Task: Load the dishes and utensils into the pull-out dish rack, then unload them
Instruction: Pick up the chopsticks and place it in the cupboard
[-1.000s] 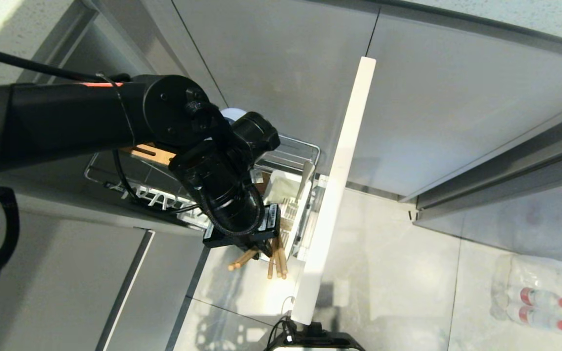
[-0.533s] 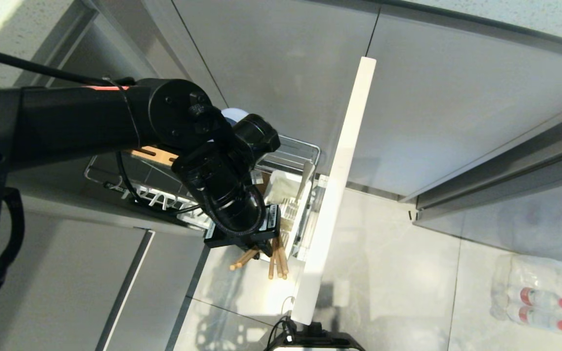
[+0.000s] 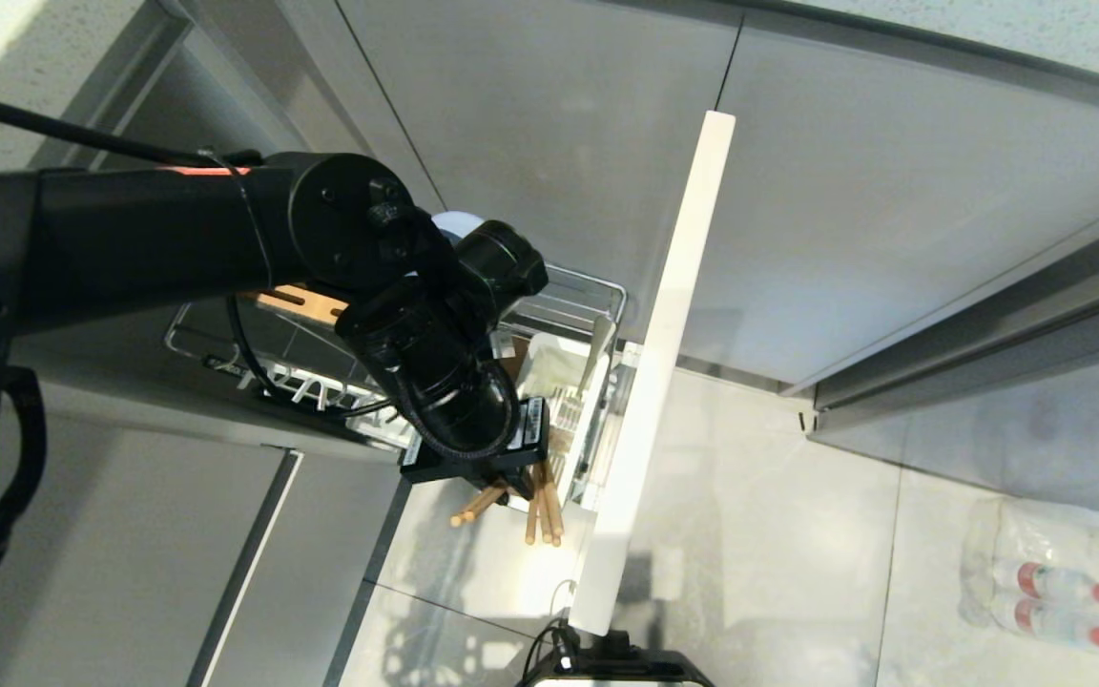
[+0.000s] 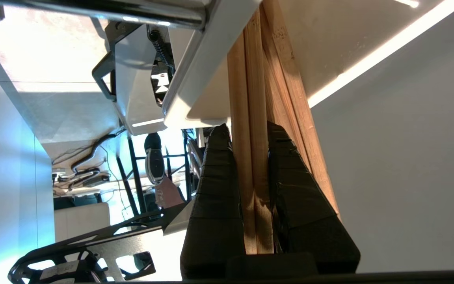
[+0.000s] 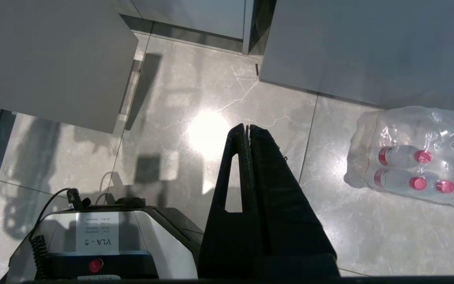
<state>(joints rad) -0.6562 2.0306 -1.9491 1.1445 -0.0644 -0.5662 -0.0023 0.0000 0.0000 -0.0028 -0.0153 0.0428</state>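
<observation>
My left gripper point(image 3: 519, 485) hangs over the front of the pull-out dish rack point(image 3: 597, 284), beside its white utensil caddy point(image 3: 549, 367). It is shut on two light-brown wooden chopsticks point(image 4: 250, 165), held side by side between the black fingers point(image 4: 215, 185). Their ends stick out below the wrist point(image 3: 542, 520). More wooden sticks point(image 4: 290, 98) lie close against them. A shiny spoon point(image 3: 600, 336) stands in the caddy. A pale rounded rim point(image 3: 454, 223) peeks from behind the arm; the arm hides the rest of the dishes. My right gripper point(image 5: 247, 127) is parked shut over the floor.
The rack's pale front panel point(image 3: 664, 363) stands edge-on just right of the left gripper. The slotted wooden bar point(image 3: 297, 301) crosses the rack under the arm. Grey cabinet fronts surround it. A wrapped pack of bottles point(image 3: 1065, 582) lies on the tiled floor at the right.
</observation>
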